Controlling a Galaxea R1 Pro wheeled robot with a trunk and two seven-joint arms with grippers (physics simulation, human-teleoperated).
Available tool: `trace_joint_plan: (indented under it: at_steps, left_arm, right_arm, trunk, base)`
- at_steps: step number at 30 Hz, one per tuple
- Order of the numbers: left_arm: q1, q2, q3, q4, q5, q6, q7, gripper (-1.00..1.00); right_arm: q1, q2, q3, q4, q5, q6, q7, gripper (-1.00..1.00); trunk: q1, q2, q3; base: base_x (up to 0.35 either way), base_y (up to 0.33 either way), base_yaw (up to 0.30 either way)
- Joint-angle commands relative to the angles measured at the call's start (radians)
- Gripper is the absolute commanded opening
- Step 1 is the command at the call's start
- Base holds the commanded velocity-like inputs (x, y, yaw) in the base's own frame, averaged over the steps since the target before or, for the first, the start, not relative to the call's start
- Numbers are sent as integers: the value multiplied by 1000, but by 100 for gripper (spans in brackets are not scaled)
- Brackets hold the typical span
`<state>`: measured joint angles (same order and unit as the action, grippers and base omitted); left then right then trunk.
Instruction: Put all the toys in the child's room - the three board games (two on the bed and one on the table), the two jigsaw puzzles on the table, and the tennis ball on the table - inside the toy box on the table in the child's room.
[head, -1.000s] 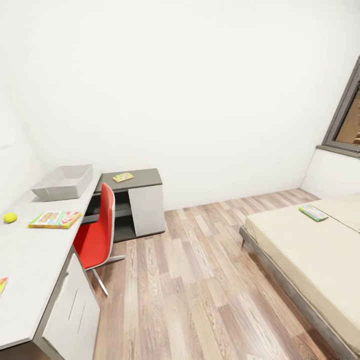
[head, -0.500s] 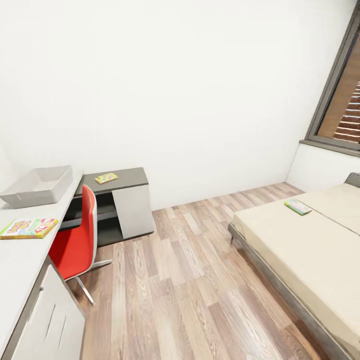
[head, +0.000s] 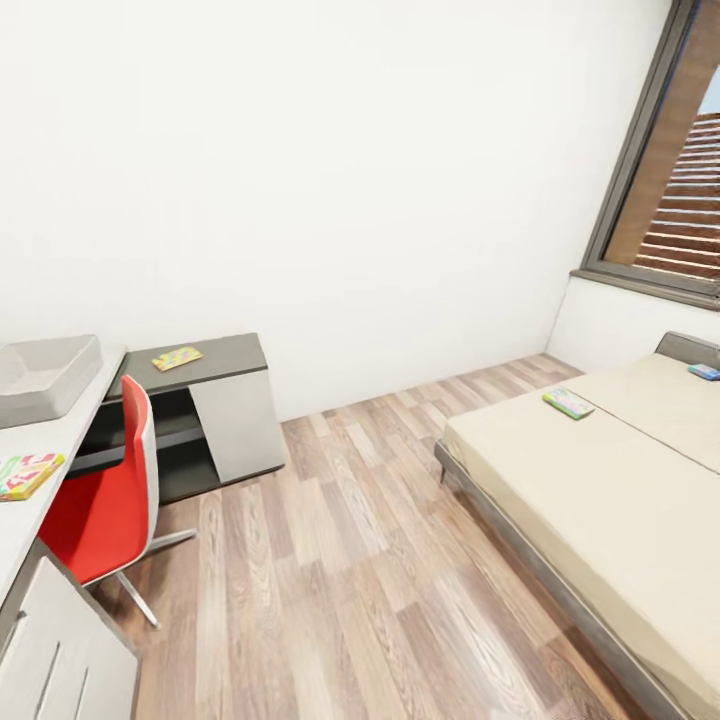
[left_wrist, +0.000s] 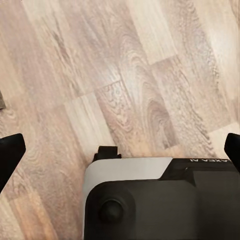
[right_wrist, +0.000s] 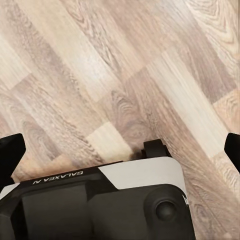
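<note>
The light-grey toy box (head: 40, 375) stands on the pale table (head: 20, 520) at the far left of the head view. In front of it a green-yellow-red board game (head: 28, 474) lies at the picture's edge. A thin multicoloured jigsaw puzzle (head: 177, 357) rests on the table's lower dark-grey section. On the beige bed (head: 600, 490) at the right lie a flat pale board game (head: 568, 402) and a small blue one (head: 704, 371) near the headboard. My left gripper (left_wrist: 120, 150) and right gripper (right_wrist: 120, 150) are both open over bare wood floor, holding nothing.
A red swivel chair (head: 100, 500) stands tucked against the table. Wood floor (head: 340, 560) stretches between table and bed. A white wall is ahead, and a dark-framed window (head: 660, 200) sits above the bed's head end.
The camera has turned right: table, toy box and chair slid leftward in the picture, the tennis ball left the frame, and the blue board game by the headboard came into view.
</note>
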<state>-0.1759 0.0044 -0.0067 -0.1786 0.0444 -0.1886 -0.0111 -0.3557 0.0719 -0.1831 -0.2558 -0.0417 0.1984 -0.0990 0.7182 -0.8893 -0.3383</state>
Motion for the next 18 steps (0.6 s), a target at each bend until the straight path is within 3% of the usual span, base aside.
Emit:
trace_joint_plan:
  at_steps: [1, 18]
  left_arm:
    - [-1, 0, -1, 1, 5, -3, -1, 100]
    - [-1, 2, -1, 1, 6, -3, -1, 100]
  right_arm:
    - [0, 1, -1, -2, -4, 5, -4, 100]
    - [0, 21, -1, -2, -1, 4, -4, 100]
  trunk:
    - [0, -1, -3]
    - [0, -1, -28]
  base:
    - [108, -4, -139]
    - [160, -1, -126]
